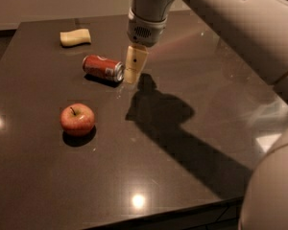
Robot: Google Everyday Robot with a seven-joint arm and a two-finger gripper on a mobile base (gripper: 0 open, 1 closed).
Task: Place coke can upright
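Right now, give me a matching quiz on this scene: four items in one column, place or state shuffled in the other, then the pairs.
1. coke can
2. apple
3. sponge
4. tool

A. yellow, farthest back on the left
B. lying on its side
C. pointing down, close beside the coke can's silver end
D. nearest the camera, stem up

Pairs: 1-B, 2-D, 3-A, 4-C

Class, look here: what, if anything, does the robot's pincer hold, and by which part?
Nothing is held. The pincer hangs beside the silver end of the can, which lies on its side on the table.
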